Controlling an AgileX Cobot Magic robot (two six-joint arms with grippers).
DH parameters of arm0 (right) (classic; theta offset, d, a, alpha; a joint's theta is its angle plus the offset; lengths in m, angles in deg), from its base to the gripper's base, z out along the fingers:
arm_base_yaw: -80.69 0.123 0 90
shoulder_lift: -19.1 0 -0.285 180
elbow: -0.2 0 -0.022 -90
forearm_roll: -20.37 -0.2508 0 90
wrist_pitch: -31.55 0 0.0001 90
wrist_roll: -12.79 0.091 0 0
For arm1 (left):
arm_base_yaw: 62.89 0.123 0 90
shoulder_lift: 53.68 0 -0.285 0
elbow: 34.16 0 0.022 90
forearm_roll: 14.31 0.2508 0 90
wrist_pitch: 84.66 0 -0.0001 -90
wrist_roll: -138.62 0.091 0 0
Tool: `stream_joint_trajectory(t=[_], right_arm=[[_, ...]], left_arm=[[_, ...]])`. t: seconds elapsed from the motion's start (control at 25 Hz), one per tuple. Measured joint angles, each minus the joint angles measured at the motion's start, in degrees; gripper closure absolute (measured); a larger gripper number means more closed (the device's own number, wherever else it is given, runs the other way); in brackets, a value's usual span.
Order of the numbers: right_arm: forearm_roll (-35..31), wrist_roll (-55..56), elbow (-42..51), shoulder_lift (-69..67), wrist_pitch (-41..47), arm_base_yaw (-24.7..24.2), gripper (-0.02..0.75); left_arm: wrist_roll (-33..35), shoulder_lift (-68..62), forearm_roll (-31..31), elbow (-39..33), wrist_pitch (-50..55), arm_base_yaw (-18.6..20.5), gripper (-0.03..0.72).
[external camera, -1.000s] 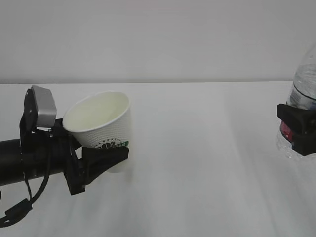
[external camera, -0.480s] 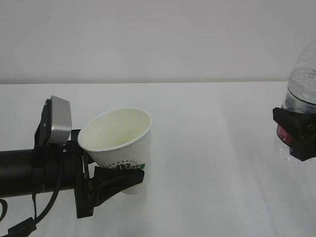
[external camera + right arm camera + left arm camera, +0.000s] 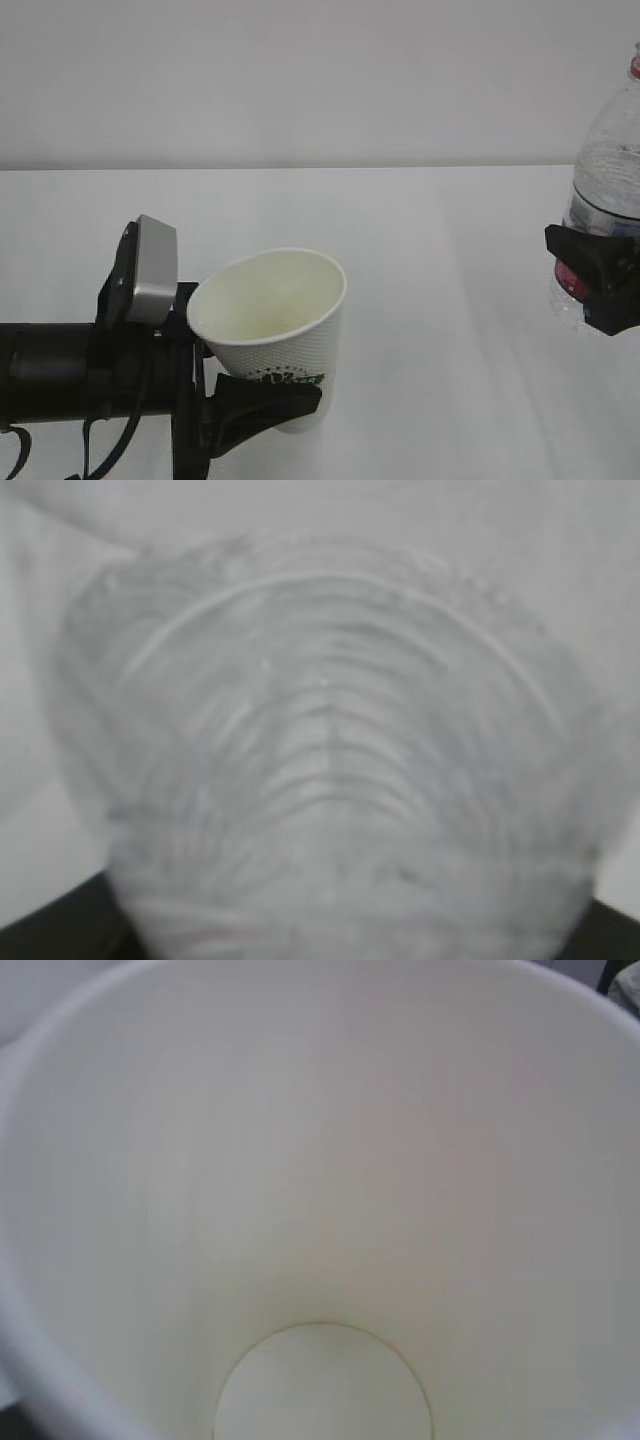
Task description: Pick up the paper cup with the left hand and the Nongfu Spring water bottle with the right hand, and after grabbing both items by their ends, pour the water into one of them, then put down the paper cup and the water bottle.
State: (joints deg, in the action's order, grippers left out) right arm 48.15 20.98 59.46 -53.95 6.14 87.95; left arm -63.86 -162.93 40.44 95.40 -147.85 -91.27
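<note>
Black and lying almost level, the left hand (image 3: 262, 395) reaches in from the table's (image 3: 420, 280) left edge, its jaws clamped on the base of the paper cup (image 3: 275, 335), whose mouth tips up and slightly left. At the right edge the right hand (image 3: 592, 283) grips the Nongfu Spring water bottle (image 3: 605, 190) around its labelled middle, held clear of the table, long axis near vertical, neck up.

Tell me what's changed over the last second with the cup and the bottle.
The left gripper has carried the paper cup rightward and lower in the exterior view, toward the middle, and the cup now sits more upright. The right gripper has brought the water bottle slightly inward, so its red neck ring now shows. Both grips are unchanged, and the cup is empty as before.
</note>
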Motion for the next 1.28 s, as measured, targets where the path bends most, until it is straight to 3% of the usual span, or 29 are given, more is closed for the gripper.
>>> stream_joint_trajectory(t=[0.48,1.28], right_arm=[[3.09,2.09,0.00,0.00,-0.25,0.00,0.279],[8.95,4.56,0.00,0.00,-2.95,0.00,0.279]], left_arm=[[-2.55,0.00,-0.10,6.82,6.48,-8.74,0.187],[-2.80,0.00,1.57,9.62,9.94,-12.51,0.188]])
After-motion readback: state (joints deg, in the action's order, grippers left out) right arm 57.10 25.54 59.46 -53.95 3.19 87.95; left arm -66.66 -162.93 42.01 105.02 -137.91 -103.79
